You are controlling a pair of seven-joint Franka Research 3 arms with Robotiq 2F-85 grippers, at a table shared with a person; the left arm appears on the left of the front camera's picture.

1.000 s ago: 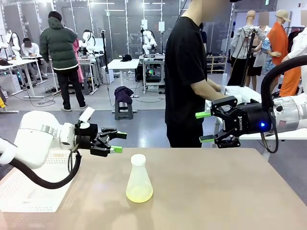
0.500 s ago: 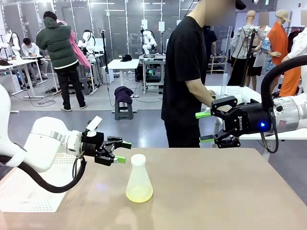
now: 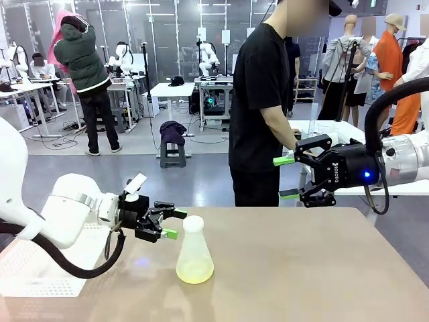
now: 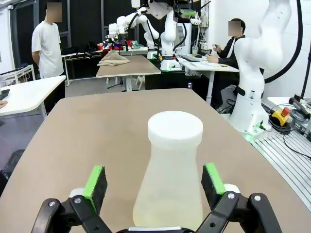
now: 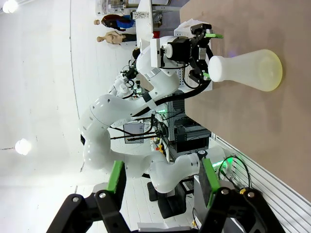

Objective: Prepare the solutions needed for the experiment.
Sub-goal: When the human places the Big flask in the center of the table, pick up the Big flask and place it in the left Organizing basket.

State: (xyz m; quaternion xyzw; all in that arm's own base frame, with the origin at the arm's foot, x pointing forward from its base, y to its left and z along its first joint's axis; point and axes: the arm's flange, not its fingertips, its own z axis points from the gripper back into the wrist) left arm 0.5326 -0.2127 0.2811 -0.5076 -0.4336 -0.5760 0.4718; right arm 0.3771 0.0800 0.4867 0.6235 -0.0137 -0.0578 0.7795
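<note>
- Conical flask (image 3: 194,245): frosted, translucent white; the rim is opaque white.
- Solutions (image 3: 195,272): pale yellow, see-through.
- Surface (image 3: 301,268): plain matte tan, with no pattern.
- Left end effector (image 3: 174,224): black body, with a bright green pad on each finger.
- Right end effector (image 3: 285,178): black body with green pads, white lettering on the housing and one blue indicator light (image 3: 366,176).
- Left arm (image 3: 67,215): glossy white casing with a silver ring at the wrist.
- Right arm (image 3: 409,157): white and silver-grey.
- Basket (image 3: 27,268): white, with a fine grid of holes.
- Person's T-shirt (image 3: 258,87): solid black.
- Floor (image 3: 194,168): grey.
</note>
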